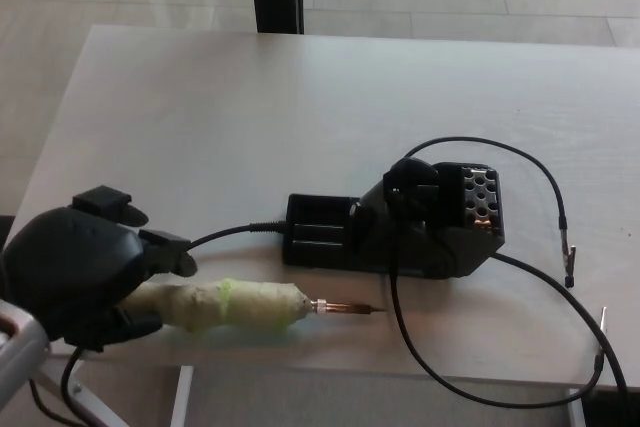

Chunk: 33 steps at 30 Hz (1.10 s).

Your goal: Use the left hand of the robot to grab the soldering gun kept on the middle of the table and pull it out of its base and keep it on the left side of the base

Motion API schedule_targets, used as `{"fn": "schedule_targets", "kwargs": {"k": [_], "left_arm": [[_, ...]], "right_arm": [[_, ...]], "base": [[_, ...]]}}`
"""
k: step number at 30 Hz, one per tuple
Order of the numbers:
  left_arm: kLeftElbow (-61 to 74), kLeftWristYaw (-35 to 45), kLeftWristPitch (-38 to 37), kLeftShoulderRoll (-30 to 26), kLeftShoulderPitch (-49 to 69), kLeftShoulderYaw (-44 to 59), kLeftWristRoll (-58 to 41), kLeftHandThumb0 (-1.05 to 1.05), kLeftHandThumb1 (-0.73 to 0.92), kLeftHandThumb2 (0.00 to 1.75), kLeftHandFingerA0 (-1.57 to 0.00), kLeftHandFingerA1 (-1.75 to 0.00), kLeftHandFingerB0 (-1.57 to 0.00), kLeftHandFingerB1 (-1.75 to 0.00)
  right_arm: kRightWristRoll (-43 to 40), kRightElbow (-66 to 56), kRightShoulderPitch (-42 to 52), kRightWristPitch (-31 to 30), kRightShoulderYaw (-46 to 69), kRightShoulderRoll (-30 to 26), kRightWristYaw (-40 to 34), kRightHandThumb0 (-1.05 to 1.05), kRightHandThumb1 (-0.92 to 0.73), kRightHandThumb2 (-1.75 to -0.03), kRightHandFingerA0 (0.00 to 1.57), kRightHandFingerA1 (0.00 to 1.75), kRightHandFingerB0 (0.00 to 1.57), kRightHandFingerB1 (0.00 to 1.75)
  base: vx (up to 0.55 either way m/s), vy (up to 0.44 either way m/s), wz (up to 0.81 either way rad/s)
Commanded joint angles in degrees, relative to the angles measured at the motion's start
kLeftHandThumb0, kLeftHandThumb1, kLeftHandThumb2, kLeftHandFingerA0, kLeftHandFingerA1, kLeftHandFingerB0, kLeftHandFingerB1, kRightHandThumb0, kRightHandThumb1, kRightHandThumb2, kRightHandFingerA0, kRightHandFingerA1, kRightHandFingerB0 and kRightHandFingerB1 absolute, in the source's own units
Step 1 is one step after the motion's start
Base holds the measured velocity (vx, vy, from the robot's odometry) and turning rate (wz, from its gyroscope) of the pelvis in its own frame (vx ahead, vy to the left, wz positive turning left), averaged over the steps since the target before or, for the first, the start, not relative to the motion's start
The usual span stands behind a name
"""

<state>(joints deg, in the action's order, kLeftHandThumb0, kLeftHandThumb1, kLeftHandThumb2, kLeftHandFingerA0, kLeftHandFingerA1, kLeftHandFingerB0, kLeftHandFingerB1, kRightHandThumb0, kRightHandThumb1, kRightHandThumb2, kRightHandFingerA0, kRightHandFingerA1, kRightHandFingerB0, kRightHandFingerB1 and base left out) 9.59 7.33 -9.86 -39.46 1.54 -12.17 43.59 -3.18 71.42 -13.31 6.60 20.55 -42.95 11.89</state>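
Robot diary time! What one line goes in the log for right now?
left hand: letting go of soldering gun | gun: out of base, lying on table left of it, tip toward base | right hand: not in view
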Motion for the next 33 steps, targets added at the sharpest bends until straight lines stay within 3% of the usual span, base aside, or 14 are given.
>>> {"fn": "schedule_targets", "kwargs": {"k": [1,2,10,11,14,16,18,19,21,24,25,27,30,33], "left_arm": [[2.2,1.1,-1.4,-2.3,1.5,4.1,-2.1,-0.53,0.71,0.61,-0.19,-0.68,-0.69,-0.48],[2.9,1.9,-0.9,-2.6,1.8,5.4,-2.9,-0.59,0.57,0.93,-0.24,-0.65,-0.63,-0.62],[5.9,8.6,2.6,-3.2,5.5,13.3,-10.4,-0.62,0.72,0.61,-0.01,-0.62,-0.36,-0.4],[6.7,11.5,4.8,-3.5,7.5,16.9,-14.7,-0.67,0.74,0.62,0.0,-0.19,-0.06,-0.27],[7.1,13.1,8.2,-0.3,9.8,24.1,-23.9,-0.88,0.57,0.88,0.0,-0.11,0.0,0.0],[6.4,12.4,10.2,2.7,11.2,30.1,-30.3,-0.92,0.61,0.91,0.0,-0.15,0.0,0.0],[5.2,11.6,12.7,6.5,12.2,36.1,-36.0,-0.92,0.59,0.89,0.0,-0.14,0.0,0.0],[5.4,11.0,15.6,8.6,13.0,39.1,-38.1,-0.95,0.59,0.89,0.0,-0.13,0.0,-0.04],[3.0,4.8,22.0,18.1,17.4,49.7,-42.9,-0.95,0.6,0.97,0.0,-0.46,0.0,-0.39],[3.4,5.2,22.4,19.5,18.5,51.2,-42.7,-0.95,0.6,0.97,0.0,-0.46,0.0,-0.39],[-3.8,0.6,18.8,24.2,20.4,54.8,-45.7,-0.82,0.62,0.69,0.0,-0.39,0.0,-0.33],[-21.2,-4.0,17.0,24.9,19.7,58.1,-44.0,-0.86,0.53,0.9,0.0,-0.48,0.0,-0.38],[-27.6,-4.5,19.9,24.5,18.4,59.2,-42.1,-0.71,0.78,0.66,0.0,-0.23,0.0,0.0],[-37.8,1.3,25.6,21.2,18.4,57.9,-40.1,-0.66,0.72,0.63,0.0,-0.58,0.0,-0.35]], "right_arm": [[-0.7,0.4,1.0,0.4,0.2,-0.6,0.3,-1.05,-0.51,-1.02,1.39,0.9,0.36,1.46],[-0.8,0.3,1.0,0.2,0.2,-0.6,0.2,-1.05,-0.48,-1.06,1.37,0.92,0.25,1.5],[-1.0,0.0,1.3,-0.2,0.3,-0.7,0.1,-1.05,-0.55,-0.9,1.34,0.96,0.14,1.5],[-1.2,0.0,1.4,0.0,0.4,-0.6,-0.1,-1.05,-0.56,-0.88,1.35,0.97,0.08,1.56],[-1.2,0.0,1.4,0.0,0.4,-0.7,-0.3,-1.05,-0.56,-0.87,1.32,0.99,0.06,1.55],[-1.4,-0.1,1.4,-0.2,0.5,-0.6,-0.2,-1.05,-0.56,-0.88,1.31,1.01,0.05,1.57],[-1.4,-0.1,1.3,-0.6,0.6,-0.7,-0.2,-1.05,-0.42,-1.16,1.29,1.06,0.3,1.19],[-1.3,0.0,1.3,-0.3,0.5,-0.6,-0.1,-1.05,-0.56,-0.88,1.32,0.99,0.06,1.56],[-1.4,0.1,1.4,0.2,0.6,-0.6,-0.1,-1.05,-0.57,-0.87,1.35,0.98,0.07,1.56],[-1.2,0.2,1.5,0.2,0.4,-0.6,-0.1,-1.05,-0.57,-0.87,1.35,0.98,0.07,1.56],[-1.2,0.1,1.5,0.0,0.3,-0.5,-0.1,-1.05,-0.53,-0.97,1.31,0.99,0.02,1.65],[-0.6,0.0,2.2,0.5,-0.2,-0.3,-0.2,-1.05,-0.59,-0.87,1.3,0.99,0.08,1.53],[-1.1,0.0,2.7,0.2,0.2,0.2,-0.6,-1.05,-0.57,-0.92,1.31,0.99,0.07,1.5],[-1.2,0.3,2.6,0.4,0.3,0.1,-0.5,-1.05,-0.54,-0.94,1.31,0.98,0.08,1.56]], "base": [[0.0,0.0,0.0],[0.0,0.0,0.0],[0.0,0.0,0.0],[0.0,0.0,0.0],[0.0,0.0,0.0],[0.0,0.0,0.0],[0.0,0.0,0.0],[0.0,0.0,0.0],[0.0,0.0,0.0],[0.0,0.0,0.0],[0.0,0.0,0.0],[0.0,0.0,0.0],[0.0,0.0,0.0],[0.0,0.0,0.0]]}}
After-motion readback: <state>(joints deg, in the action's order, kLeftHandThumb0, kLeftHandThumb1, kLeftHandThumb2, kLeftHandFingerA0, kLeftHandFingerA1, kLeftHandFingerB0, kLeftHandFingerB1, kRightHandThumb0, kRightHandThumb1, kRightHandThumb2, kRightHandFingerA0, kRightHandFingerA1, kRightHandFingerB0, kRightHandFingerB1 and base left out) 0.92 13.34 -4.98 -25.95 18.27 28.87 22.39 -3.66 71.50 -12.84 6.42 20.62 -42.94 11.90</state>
